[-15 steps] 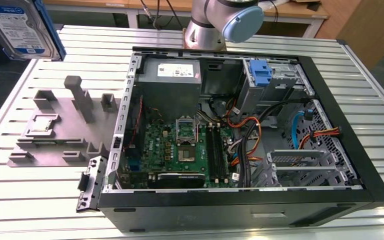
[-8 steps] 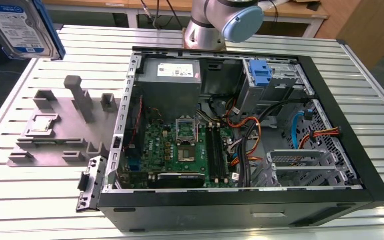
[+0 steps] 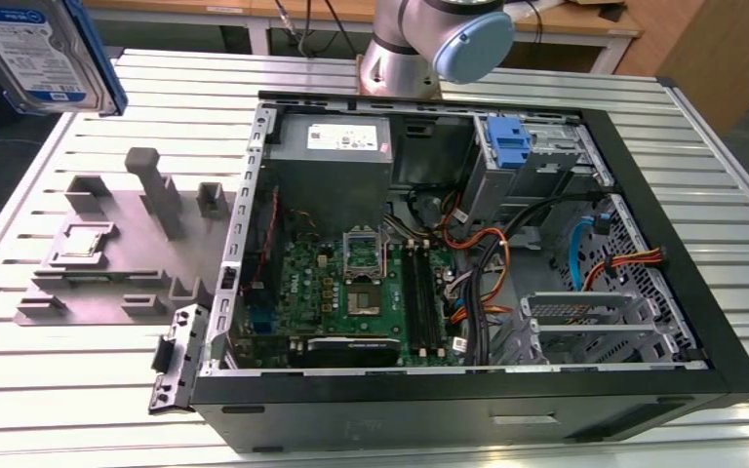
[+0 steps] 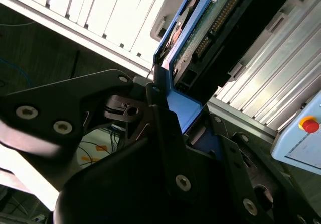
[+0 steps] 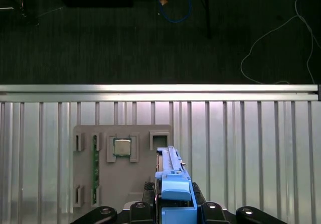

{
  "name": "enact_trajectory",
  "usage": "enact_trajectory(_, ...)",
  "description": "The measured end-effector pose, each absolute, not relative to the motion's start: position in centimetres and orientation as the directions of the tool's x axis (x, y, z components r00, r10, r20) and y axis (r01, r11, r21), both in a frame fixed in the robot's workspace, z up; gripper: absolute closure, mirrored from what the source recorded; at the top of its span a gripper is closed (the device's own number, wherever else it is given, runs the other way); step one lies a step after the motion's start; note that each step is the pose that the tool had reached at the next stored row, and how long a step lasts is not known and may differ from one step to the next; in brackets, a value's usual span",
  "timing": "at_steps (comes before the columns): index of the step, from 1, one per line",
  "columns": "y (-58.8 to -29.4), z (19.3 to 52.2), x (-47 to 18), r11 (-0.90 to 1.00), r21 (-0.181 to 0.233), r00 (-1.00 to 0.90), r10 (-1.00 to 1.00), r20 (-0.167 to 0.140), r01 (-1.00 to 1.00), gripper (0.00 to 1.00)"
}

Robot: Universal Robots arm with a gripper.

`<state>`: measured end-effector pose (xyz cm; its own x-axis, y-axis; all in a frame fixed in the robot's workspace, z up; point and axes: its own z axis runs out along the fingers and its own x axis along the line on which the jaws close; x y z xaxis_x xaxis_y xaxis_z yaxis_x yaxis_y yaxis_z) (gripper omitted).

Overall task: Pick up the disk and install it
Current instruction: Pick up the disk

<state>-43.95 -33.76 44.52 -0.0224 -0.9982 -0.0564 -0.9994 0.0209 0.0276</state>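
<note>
The disk hangs in the air at the exterior view's upper left, above the table's corner, its white-and-blue label facing the camera and a blue rail down its edge. In the first wrist view the disk appears edge-on with its blue rail, and my gripper is shut on it from both sides. The second wrist view shows the disk with its green circuit board and connector, clamped at the blue rail by my gripper. The disk is high above the grey fixture plate.
An open computer case lies on the slatted metal table, with motherboard, cables, a grey power supply and a blue bracket at its far side. A grey fixture plate holding a small chip sits to its left. The arm's base stands behind the case.
</note>
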Motion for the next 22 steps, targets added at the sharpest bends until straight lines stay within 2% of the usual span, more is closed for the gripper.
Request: enact_trajectory(22,-33.76,45.04,-43.95,0.021,0.028,-0.022,-0.998,-0.058,-0.999,0.63)
